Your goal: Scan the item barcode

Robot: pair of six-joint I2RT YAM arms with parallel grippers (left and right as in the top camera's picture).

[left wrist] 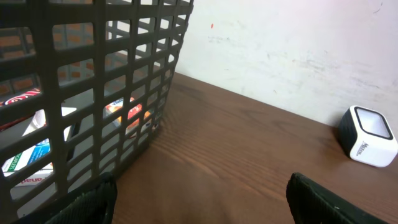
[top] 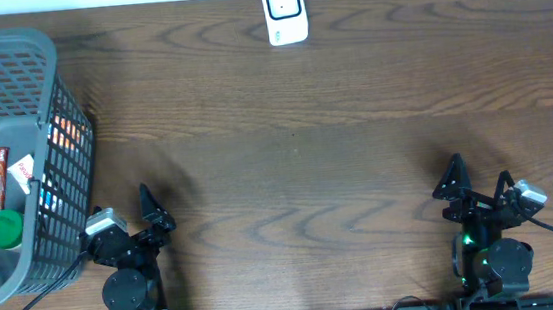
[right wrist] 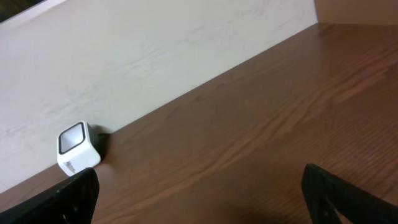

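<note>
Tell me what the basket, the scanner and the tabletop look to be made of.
Basket: grey moulded plastic, matte, judging by its even lattice walls.
Scanner: white plastic shell, smooth, with a dark glossy window, probably glass or clear plastic.
Table: dark brown wood grain, low sheen; solid wood or laminate, cannot tell.

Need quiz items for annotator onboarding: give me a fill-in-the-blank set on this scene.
1. The grey basket stands on the robot's ____ side of the table.
2. The left pincer and the right pincer are both ____ and hold nothing.
3. The scanner at the far edge is ____ in colour.
4. The green cap lies inside the ____.
Missing words: left; open; white; basket.
</note>
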